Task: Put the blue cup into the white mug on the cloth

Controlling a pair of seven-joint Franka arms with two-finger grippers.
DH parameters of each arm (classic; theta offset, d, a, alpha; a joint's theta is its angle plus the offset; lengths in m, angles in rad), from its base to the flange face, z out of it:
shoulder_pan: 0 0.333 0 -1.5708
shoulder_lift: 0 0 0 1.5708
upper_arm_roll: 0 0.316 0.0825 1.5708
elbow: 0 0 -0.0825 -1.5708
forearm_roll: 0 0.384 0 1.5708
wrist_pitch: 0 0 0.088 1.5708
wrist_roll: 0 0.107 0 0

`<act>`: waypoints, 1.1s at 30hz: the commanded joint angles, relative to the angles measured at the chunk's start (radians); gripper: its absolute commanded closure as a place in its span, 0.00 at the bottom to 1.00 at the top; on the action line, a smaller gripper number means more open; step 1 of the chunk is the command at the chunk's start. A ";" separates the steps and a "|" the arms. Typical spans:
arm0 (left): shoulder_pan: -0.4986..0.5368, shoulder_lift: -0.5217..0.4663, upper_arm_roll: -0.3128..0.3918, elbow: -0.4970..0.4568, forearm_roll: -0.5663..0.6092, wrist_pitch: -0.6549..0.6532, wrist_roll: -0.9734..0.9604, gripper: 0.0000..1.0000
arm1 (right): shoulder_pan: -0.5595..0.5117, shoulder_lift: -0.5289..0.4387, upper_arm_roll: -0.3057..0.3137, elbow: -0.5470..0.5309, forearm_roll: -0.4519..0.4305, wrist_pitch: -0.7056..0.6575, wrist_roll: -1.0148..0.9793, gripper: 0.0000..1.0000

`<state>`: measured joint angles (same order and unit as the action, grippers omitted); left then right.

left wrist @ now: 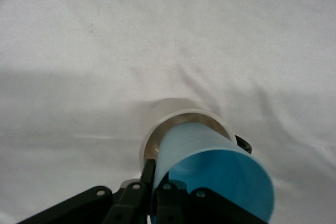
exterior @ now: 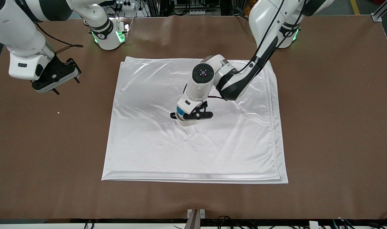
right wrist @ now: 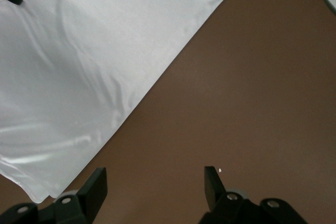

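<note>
The left arm reaches down mid-cloth [exterior: 149,143]; its claw [left wrist: 152,192] pinches the cup [left wrist: 220,174], tilted into the mug [left wrist: 173,116]. The right claw [right wrist: 155,184] waits over the desk [exterior: 333,127], gaping wide.

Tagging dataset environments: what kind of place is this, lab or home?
Most likely a robotics lab bench, not a home. Two arms are mounted along a brown table, power strips and cables run along the edge by their bases, and aluminium framing stands at a corner. The only props sit on a white cloth.
</note>
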<state>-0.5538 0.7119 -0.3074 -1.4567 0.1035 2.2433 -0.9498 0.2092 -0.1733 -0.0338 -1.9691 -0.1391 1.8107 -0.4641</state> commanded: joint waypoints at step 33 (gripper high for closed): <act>-0.063 -0.029 0.073 -0.001 0.030 0.036 -0.032 0.00 | -0.212 0.097 0.000 0.217 0.076 -0.106 0.367 0.00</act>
<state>-0.6096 0.7399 -0.2520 -1.4438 0.1035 2.2965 -0.9499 0.0110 -0.1014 -0.0431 -1.7973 -0.0817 1.7183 -0.1664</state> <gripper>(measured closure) 0.154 0.000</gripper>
